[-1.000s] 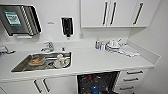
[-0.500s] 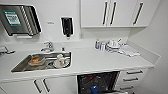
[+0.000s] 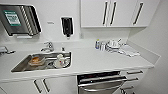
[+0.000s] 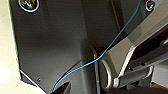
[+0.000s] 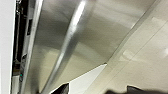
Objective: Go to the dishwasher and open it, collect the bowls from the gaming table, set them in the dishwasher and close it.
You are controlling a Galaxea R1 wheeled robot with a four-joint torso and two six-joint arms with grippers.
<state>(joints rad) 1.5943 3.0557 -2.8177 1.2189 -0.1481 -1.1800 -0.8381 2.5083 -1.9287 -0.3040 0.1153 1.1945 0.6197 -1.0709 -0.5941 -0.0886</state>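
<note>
The dishwasher [image 3: 102, 81] sits under the white counter [image 3: 100, 61], below and to the right of the sink; its stainless-steel door is tipped slightly open at the top, with a dark gap above the bar handle [image 3: 105, 82]. In the right wrist view the brushed steel door [image 5: 82, 45] and its handle [image 5: 67, 47] show close up, above a pale tiled floor [image 5: 145, 57]. Whether either gripper is wide or narrow cannot be told. The steel sink [image 3: 42, 61] holds dishes, the tap [image 3: 48, 46] behind it. White drawers [image 3: 133, 78] stand just beside the dishwasher, wall cabinets [image 3: 117, 12] above.
</note>
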